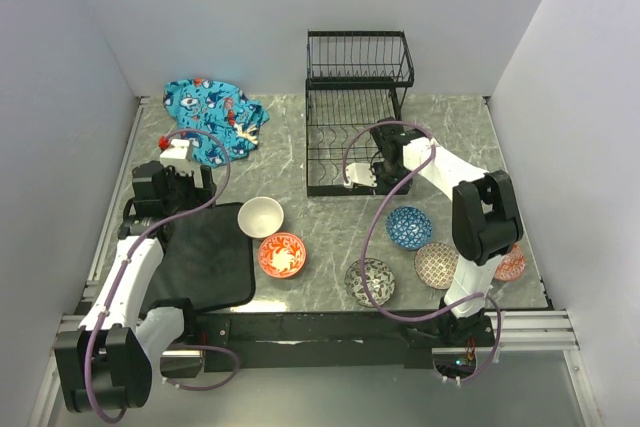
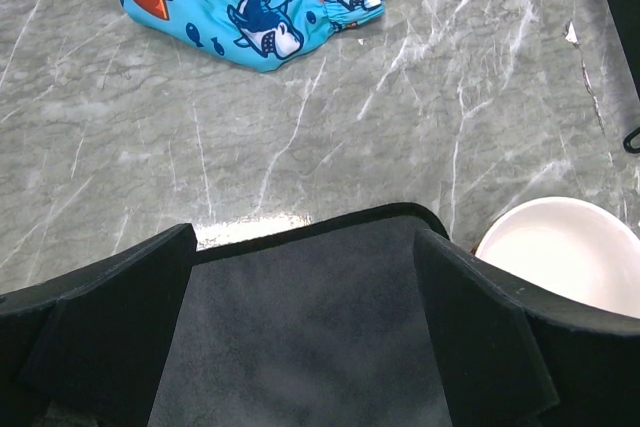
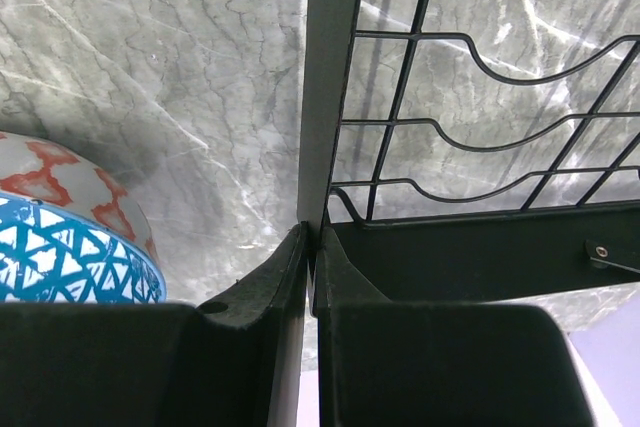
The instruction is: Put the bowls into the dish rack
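Three pale walls (image 1: 250, 7) enclose the grey marbled tabletop (image 1: 320, 222) and dish rack (image 1: 357, 112).

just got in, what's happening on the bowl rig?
Right claw is pinched on a frame bar of the dish rack, which is empty. All six bowls sit on the table, none loaded. Left claw is open above the black mat, beside the white bowl.
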### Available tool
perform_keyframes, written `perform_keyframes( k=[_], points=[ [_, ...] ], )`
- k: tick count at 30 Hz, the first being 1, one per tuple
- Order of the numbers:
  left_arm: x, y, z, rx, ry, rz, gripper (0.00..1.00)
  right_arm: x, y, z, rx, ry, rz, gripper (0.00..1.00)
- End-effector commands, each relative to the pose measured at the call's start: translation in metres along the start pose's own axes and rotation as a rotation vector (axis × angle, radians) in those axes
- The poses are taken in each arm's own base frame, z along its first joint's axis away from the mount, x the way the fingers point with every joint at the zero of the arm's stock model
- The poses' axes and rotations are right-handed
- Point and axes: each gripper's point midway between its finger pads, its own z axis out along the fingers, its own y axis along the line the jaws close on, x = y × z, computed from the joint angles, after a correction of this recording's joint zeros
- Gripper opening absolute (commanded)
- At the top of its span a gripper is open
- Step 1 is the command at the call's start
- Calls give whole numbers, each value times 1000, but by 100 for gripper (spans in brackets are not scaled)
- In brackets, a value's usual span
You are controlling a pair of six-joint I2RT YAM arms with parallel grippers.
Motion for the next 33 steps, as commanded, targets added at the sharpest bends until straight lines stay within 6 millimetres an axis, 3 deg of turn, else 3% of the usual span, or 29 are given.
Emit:
perform_keyframes(
  k=[1, 7, 10, 12, 13, 15, 20, 25, 28, 31, 32, 33],
  points=[
    [-10, -4, 3, 21, -42, 25, 97, 10, -5, -18, 64, 41, -38, 0],
    [-8, -5, 4, 26, -43, 16, 97, 13, 0, -18, 62, 45, -32, 0],
    [-5, -5, 4, 23, -40, 15, 97, 14, -7, -14, 88, 57, 2, 1],
    [-4, -5, 3, 24, -37, 17, 97, 13, -17, -17, 112, 56, 28, 10],
    [-3, -5, 3, 26, -36, 23, 97, 13, -19, -19, 116, 51, 37, 23],
    [-7, -7, 1, 35, -44, 27, 97, 7, -27, -30, 141, 24, 56, 33],
    [-34, -16, -2, 81, -78, 42, 97, -3, -40, -67, 212, -31, 138, 41],
    [-54, -31, 0, 144, -94, 110, 97, -2, -19, -89, 206, -55, 198, 44],
    [-62, -52, 1, 210, -92, 148, 97, -3, -2, -96, 217, -92, 246, 45],
    [-70, -86, 1, 315, -84, 194, 97, -12, 5, -110, 265, -187, 394, 45],
    [-67, -108, -2, 379, -70, 231, 97, -15, 6, -115, 282, -226, 515, 46],
    [-67, -121, -3, 418, -62, 260, 97, -15, -3, -122, 327, -271, 595, 46]
  ],
)
